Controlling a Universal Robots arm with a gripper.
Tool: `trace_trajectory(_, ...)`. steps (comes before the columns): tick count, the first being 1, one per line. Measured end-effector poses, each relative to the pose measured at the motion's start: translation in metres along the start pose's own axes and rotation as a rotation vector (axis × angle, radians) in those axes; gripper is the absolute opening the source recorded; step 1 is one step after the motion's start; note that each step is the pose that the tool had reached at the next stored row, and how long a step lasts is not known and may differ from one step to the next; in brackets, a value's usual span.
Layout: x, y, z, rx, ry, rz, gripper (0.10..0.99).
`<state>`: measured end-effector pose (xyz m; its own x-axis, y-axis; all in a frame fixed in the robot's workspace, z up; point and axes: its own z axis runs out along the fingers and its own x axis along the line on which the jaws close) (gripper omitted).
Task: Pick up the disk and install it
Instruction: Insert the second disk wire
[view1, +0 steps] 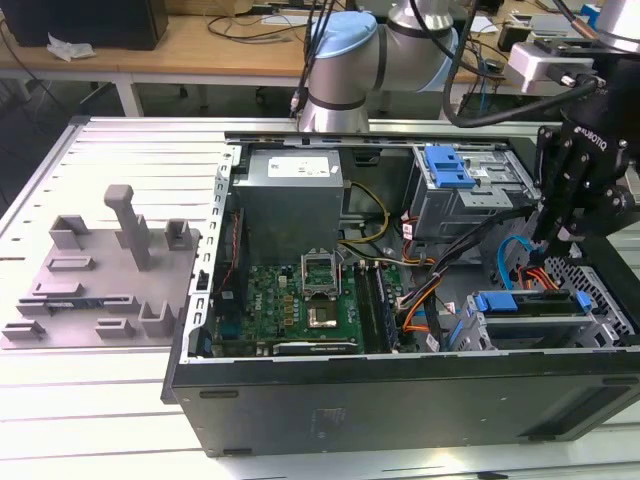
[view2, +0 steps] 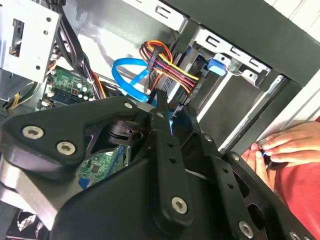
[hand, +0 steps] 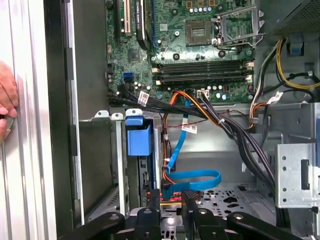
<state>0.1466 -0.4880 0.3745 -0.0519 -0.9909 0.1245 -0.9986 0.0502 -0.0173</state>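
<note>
The disk (view1: 528, 304) sits on edge in the lower drive cage (view1: 610, 325) at the corner of the open computer case (view1: 400, 400), at the exterior view's right. Its long axis runs left to right in that view, with one blue rail uppermost. In the first wrist view its blue end tab (hand: 139, 137) faces the motherboard (hand: 200, 45). The claw (view1: 558, 238) hangs just above the cage, apart from the disk. Its fingers (hand: 155, 202) stand a narrow gap apart and hold nothing. A blue data cable (hand: 192, 180) and an orange-red wire bundle (view2: 167, 62) crowd the space beside the cage. A person's hands are beyond the case's outer edge. A grey fixture plate (view1: 95, 280) lies on the table (view1: 100, 420), well apart.
</note>
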Motion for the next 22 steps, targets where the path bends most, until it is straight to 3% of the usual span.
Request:
trace_trajectory(15, 0.0027, 0.0048, 0.0079, -0.001, -0.0006, 0.013, 0.314)
trace_trajectory(17, 0.0028, 0.0048, 0.0081, -0.002, -0.0010, 0.019, 0.298)
trace_trajectory(19, 0.0030, 0.0048, 0.0081, -0.003, -0.0013, 0.024, 0.165)
trace_trajectory(22, 0.0036, 0.0048, 0.0084, -0.004, -0.0023, 0.031, 0.165)
